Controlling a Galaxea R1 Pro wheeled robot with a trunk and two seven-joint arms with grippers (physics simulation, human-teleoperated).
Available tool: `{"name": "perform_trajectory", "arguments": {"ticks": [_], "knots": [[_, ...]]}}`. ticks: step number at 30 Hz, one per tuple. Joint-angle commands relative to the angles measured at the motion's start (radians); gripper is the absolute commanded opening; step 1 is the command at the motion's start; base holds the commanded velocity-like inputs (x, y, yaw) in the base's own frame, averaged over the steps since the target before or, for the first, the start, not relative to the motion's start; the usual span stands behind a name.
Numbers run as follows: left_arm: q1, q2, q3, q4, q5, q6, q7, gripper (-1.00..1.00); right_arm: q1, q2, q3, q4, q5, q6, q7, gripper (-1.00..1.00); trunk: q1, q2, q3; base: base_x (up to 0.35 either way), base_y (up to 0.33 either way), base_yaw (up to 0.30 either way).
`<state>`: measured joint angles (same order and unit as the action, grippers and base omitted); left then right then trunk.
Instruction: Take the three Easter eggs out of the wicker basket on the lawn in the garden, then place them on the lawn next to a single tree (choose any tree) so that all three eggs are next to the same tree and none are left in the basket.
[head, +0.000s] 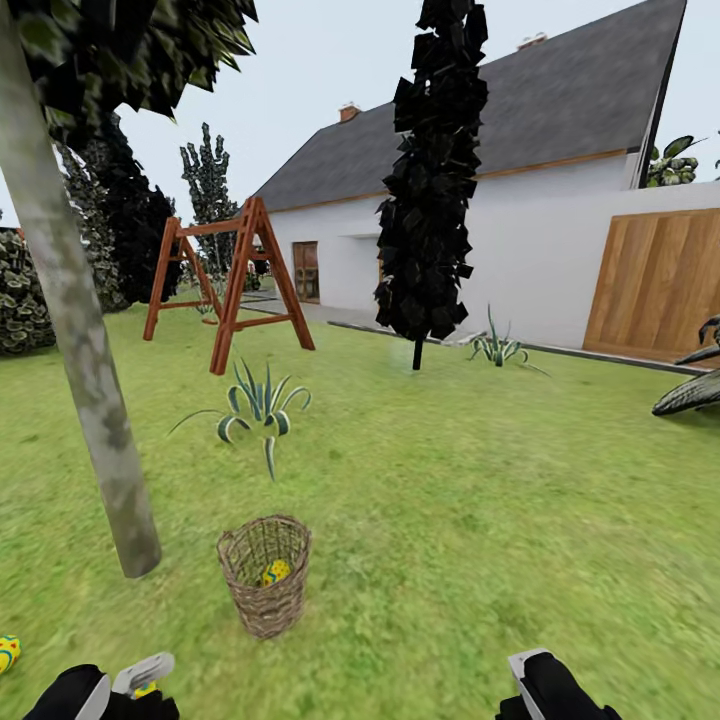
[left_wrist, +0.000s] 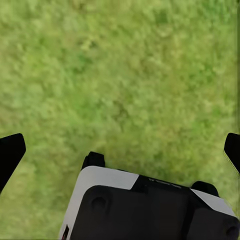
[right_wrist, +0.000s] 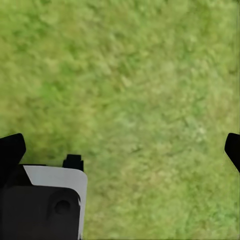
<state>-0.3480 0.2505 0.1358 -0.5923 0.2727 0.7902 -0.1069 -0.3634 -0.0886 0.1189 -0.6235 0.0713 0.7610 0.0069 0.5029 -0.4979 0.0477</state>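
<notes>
One egg (head: 275, 572) lies inside the basket (head: 265, 575), which stands upright on the lawn (head: 450, 500), near centre, just right of the tree (head: 80, 340) trunk. A second egg (head: 7, 653) sits on the grass at the near-left edge, near the trunk's base, so that one looks placed already. A yellow speck shows at the left gripper (head: 140, 682), poss. the third egg, too small to say (could be on the grass beside it or in the fingers).

Left wrist view: fingertips (left_wrist: 11, 152) stand wide apart over bare grass, nothing between them, so that gripper reads as open. Right gripper (right_wrist: 120, 145): same, fingers spread, empty, low at the near right.

Progress, as a judgement: approx. one egg down by the tree, one left in the basket, third uncertain. Left to do: reach into the basket, lift the egg, set it by the same trunk.

Farther off: a spiky plant (head: 258, 405), swing frame (head: 228, 290), black conifer (head: 430, 180), white house (head: 540, 230).
</notes>
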Motion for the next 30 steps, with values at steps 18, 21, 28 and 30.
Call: {"name": "perform_trajectory", "arguments": {"ticks": [18,21,28,30], "knots": [[0.0,-0.002,0.002,0.0,-0.007,0.003,-0.005,1.0,0.0,-0.009,0.001,-0.021,0.002,0.006,0.001,1.0,-0.053,0.098,0.044,0.334,0.0,0.0],[0.0,-0.002,0.002,0.0,-0.007,0.002,-0.005,1.0,0.0,-0.014,0.001,-0.026,0.002,0.007,0.001,1.0,-0.053,0.098,0.044,0.335,0.0,0.0],[0.0,-0.004,0.002,0.0,-0.007,0.001,-0.005,1.0,0.0,-0.016,0.001,-0.027,0.002,0.007,0.001,1.0,-0.053,0.098,0.044,0.336,0.0,0.0],[0.0,-0.005,0.001,0.001,-0.007,0.001,-0.005,1.0,0.0,-0.018,0.001,-0.027,0.002,0.007,0.001,1.0,-0.053,0.098,0.044,0.336,0.0,0.0]]}}
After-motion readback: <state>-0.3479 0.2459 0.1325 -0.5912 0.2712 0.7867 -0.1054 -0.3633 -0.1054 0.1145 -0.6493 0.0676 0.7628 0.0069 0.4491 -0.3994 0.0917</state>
